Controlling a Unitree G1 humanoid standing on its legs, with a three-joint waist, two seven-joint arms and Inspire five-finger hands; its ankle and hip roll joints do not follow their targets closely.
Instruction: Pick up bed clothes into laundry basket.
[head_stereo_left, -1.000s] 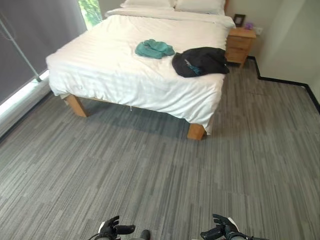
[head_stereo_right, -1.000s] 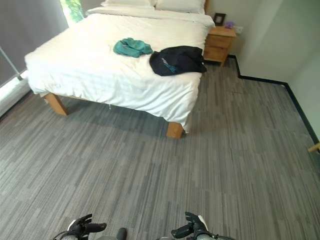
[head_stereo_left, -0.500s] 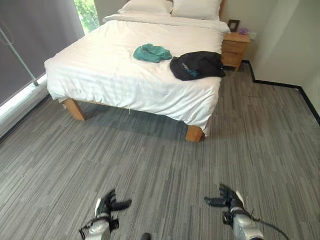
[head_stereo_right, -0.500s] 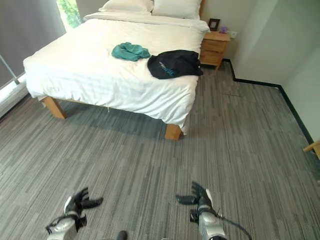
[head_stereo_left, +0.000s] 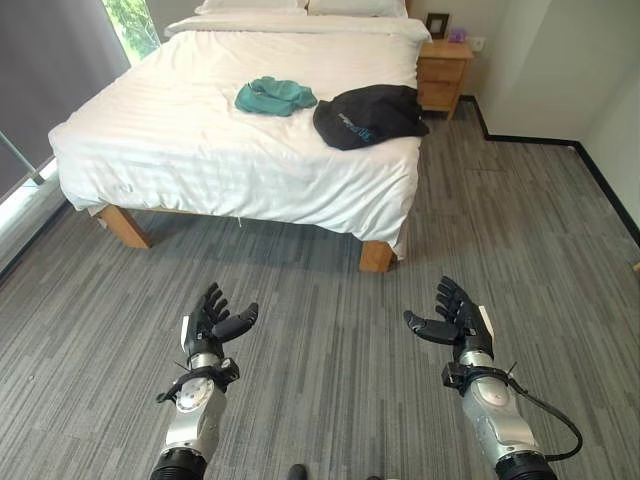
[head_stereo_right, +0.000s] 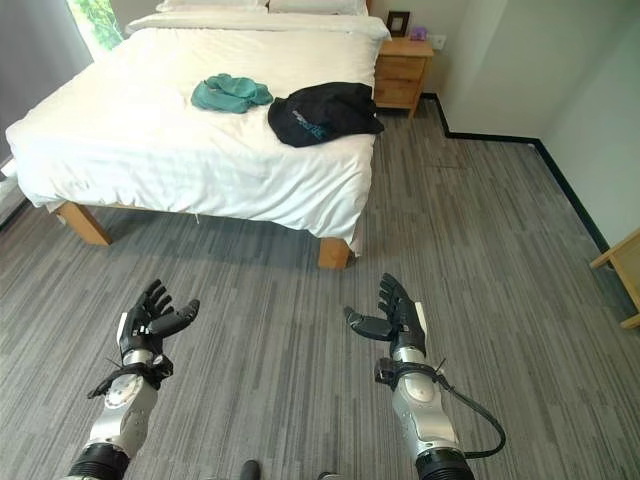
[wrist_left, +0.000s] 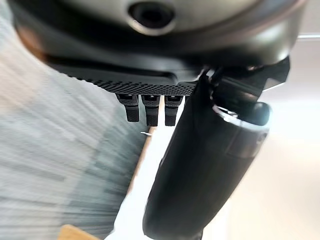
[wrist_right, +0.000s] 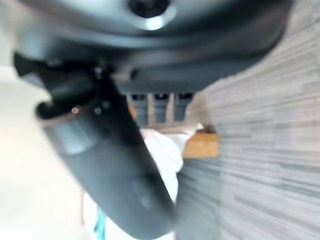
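A teal garment (head_stereo_left: 274, 95) lies bunched near the middle of the white bed (head_stereo_left: 170, 140). Beside it, toward the bed's near right corner, a black garment (head_stereo_left: 368, 114) is spread out. My left hand (head_stereo_left: 213, 325) is raised over the grey floor, well short of the bed, its fingers straight and its thumb out, holding nothing. My right hand (head_stereo_left: 457, 317) hangs level with it on the other side, likewise open and empty. In the wrist views each hand's thumb (wrist_left: 200, 165) (wrist_right: 115, 165) stands out in front of the bed edge.
A wooden nightstand (head_stereo_left: 442, 73) stands beside the bed's head by the wall. The bed's wooden legs (head_stereo_left: 376, 256) rest on the striped grey floor (head_stereo_left: 320, 330). A dark curtain and window (head_stereo_left: 50, 60) run along the left. A wooden furniture corner (head_stereo_right: 622, 275) shows at right.
Both arms have risen from the lower edge of the view to mid-height, hands spread open. The camera has shifted, so the bed sits further left and higher.
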